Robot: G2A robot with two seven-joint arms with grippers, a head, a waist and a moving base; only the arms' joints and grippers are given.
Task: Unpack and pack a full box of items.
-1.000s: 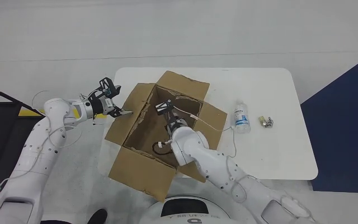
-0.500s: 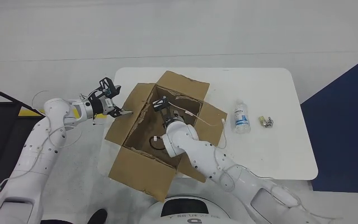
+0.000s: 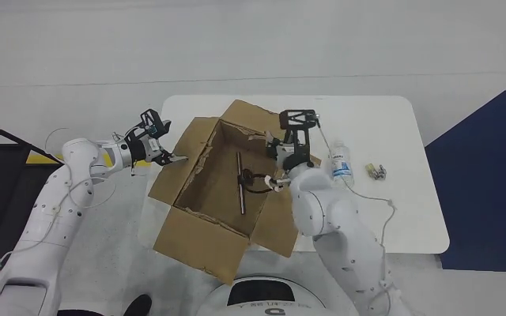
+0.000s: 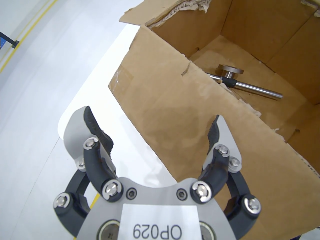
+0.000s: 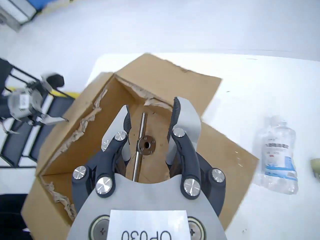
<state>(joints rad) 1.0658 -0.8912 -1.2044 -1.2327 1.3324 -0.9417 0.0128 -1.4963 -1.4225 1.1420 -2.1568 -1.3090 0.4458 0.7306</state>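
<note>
Right claw (image 5: 150, 108) hangs spread and empty over the box (image 3: 198, 233), where the shiny rod (image 3: 239, 183) lies flat on the bottom, and if it dips in crooked it could bump the torn wall or make the smooth rod slip and roll away.

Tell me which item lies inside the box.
The metal rod with a flange, on the box floor; the clear bottle and the small object lie outside on the table.

one box (image 3: 196, 237), one rod (image 3: 240, 183), one bottle (image 3: 341, 164)
</note>
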